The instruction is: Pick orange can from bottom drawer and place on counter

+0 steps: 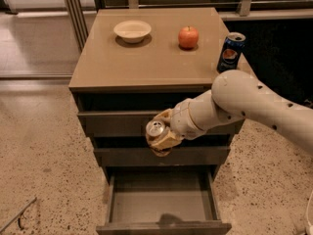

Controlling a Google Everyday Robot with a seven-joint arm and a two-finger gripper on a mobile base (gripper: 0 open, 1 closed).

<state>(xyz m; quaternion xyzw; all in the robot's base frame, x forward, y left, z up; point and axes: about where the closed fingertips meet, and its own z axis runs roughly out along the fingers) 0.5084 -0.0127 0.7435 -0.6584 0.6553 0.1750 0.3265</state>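
My gripper (159,134) is shut on the orange can (156,131), whose silver top with pull tab faces the camera. It holds the can in the air in front of the upper two drawer fronts, well above the open bottom drawer (161,205), which is pulled out and holds nothing I can see. The tan counter (146,58) lies above and behind the can. My white arm reaches in from the right.
On the counter stand a pale bowl (132,30) at the back left, a red apple (188,36) at the back middle and a dark blue Pepsi can (230,52) at the right edge. Speckled floor surrounds the cabinet.
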